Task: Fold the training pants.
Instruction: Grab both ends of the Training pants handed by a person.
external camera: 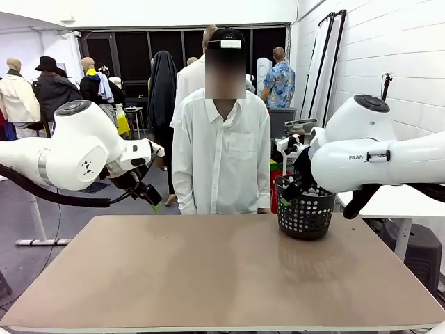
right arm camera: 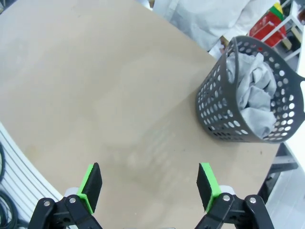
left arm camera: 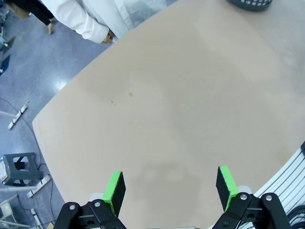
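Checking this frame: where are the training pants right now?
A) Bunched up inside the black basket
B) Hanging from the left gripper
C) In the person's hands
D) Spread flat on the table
A: the right wrist view shows the light grey training pants crumpled inside the black basket, while the left gripper and right gripper are open over the table.

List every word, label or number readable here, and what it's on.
"FRAN": on the right arm, the rest covered.
White patch on the person's cap: too blurred to read.
Small black mark on the left arm: a logo, no letters legible.
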